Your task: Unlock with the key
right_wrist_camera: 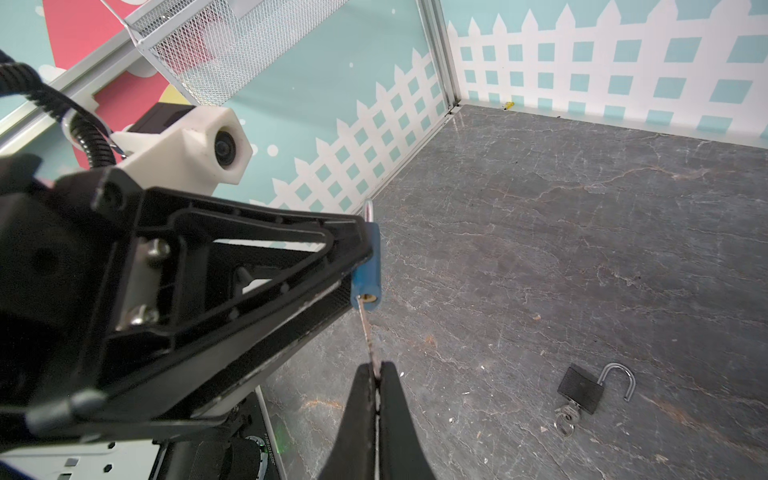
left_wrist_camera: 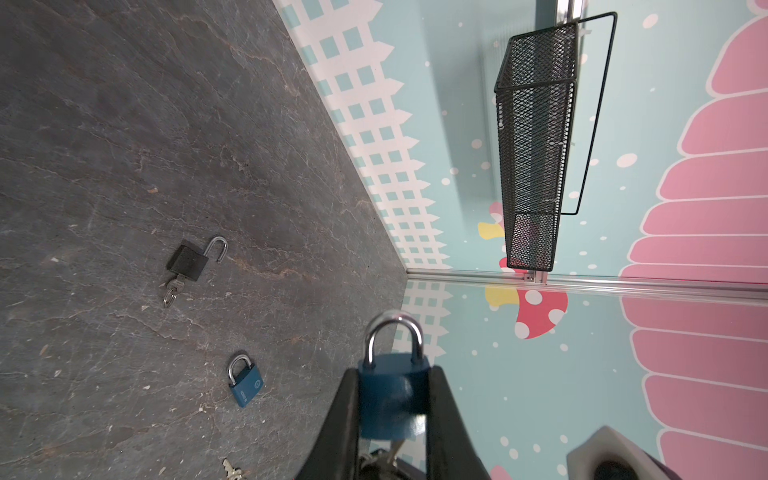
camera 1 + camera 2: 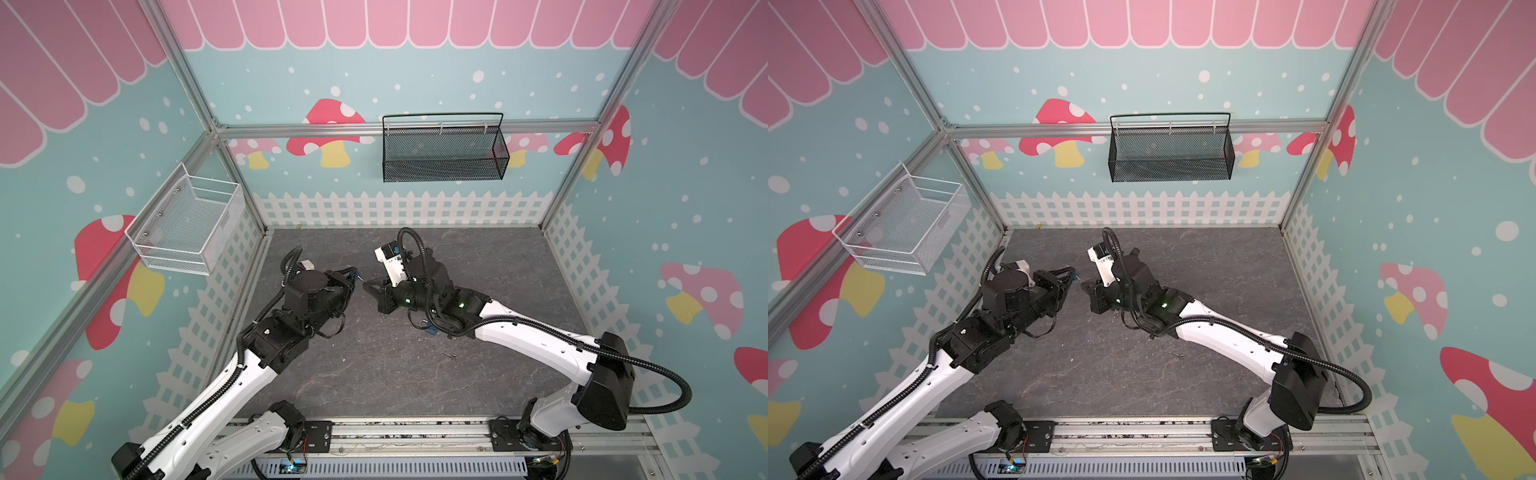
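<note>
White wire-mesh basket (image 3: 187, 224) hung on the left wall. Left gripper (image 2: 394, 370) was raised above the dark grey stone-look tabletop (image 3: 478, 266), fingers clamped on the flat sides of a small blue padlock with a silver shackle (image 2: 392, 399). Both shackle legs sat in the body. In the right wrist view the padlock's underside faced the right gripper.

Thin silver key (image 1: 367, 328) ran between the two grippers, its tip at the padlock's brass keyhole. How far in it sat could not be told. Right gripper (image 1: 377, 368) was just right of the left one near the middle of the workspace, fingers pressed together on the key's head end. In both top views the two gripper tips nearly met.

Black metal-mesh basket (image 3: 444, 153) hung on the back wall rail, right of centre.

On the tabletop a second blue padlock, shackle shut (image 2: 245, 384), lay flat. It was partly hidden under the right arm in a top view. A small loose silver key (image 3: 450, 355) lay right of it, apart. A black padlock with its shackle swung open (image 1: 579, 392) lay flat with a key and ring at its base, well apart from the grippers.
</note>
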Tool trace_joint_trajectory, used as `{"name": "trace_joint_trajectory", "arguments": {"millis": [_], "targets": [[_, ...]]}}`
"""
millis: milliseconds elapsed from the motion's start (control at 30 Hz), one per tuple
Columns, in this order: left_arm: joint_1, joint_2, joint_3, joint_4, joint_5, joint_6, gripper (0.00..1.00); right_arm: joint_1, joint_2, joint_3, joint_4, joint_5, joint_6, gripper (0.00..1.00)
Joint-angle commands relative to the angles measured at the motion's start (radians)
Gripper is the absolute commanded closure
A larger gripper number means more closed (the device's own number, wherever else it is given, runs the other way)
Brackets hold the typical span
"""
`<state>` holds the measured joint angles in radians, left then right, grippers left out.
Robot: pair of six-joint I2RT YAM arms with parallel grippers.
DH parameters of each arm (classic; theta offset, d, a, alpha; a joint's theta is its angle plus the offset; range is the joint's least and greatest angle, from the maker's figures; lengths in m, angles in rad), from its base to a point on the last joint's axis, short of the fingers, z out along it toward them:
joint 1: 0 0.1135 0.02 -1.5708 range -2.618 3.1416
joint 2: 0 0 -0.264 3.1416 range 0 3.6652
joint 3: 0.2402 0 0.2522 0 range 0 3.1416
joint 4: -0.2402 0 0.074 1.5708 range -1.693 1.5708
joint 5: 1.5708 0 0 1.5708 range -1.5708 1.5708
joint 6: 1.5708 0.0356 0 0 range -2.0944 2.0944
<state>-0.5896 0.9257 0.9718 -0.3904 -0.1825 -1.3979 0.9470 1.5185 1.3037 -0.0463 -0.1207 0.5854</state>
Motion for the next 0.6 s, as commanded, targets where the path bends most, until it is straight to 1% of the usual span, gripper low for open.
{"name": "trace_joint_trajectory", "arguments": {"millis": [0, 267, 467, 567], "targets": [[-0.006, -0.017, 0.016, 0.016, 0.019, 0.016, 1.00, -0.010, 0.021, 0.004, 0.003, 0.006, 0.009, 1.00], [-0.006, -0.003, 0.014, 0.022, 0.032, 0.029, 1.00, -0.011, 0.028, 0.032, -0.009, -0.006, -0.008, 1.00], [-0.006, 0.017, 0.045, -0.050, -0.007, 0.085, 1.00, -0.008, 0.028, 0.070, -0.038, -0.035, -0.020, 1.00], [-0.006, 0.023, 0.049, -0.050, -0.017, 0.096, 1.00, -0.004, 0.027, 0.071, -0.037, -0.046, -0.018, 1.00]]}}
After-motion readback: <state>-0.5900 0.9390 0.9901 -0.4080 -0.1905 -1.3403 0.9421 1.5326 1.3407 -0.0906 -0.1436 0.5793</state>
